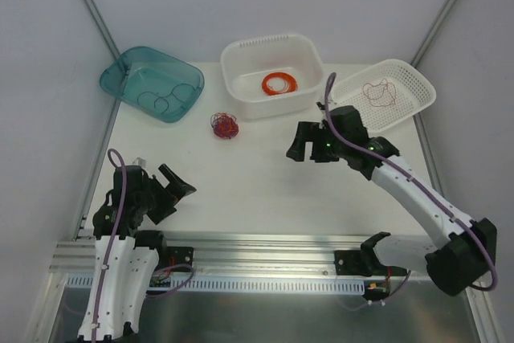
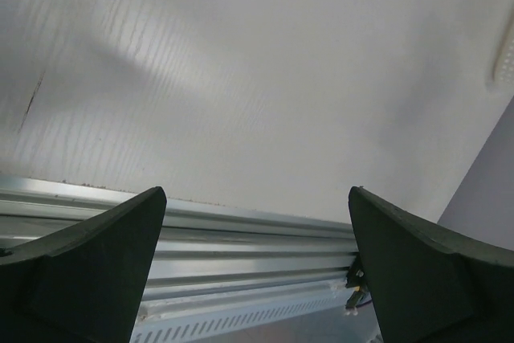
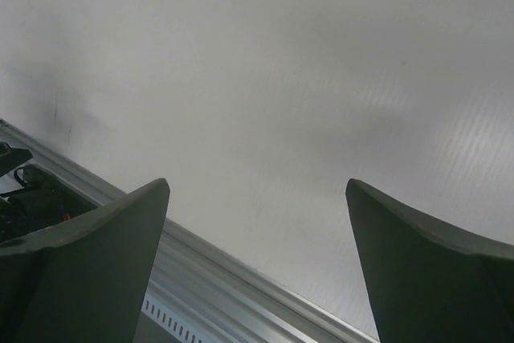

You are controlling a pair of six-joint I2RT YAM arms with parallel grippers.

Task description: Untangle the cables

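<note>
Two grippers, both spread wide, holding nothing: left gripper (image 1: pixel 163 180) near its base, right gripper (image 1: pixel 305 144) over the white table (image 1: pixel 241 190). Small knotted ball of dark red and black hair-thin cables (image 1: pixel 225 125) lies on the table, just before the solid white plastic tub (image 1: pixel 234 52) and teal translucent tub (image 1: pixel 112 79), apart from both grippers.

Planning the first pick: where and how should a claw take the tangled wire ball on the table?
Probably from straight above, pinching across the middle of the tangled ball: it is a small loose clump lying low on the table.
</note>
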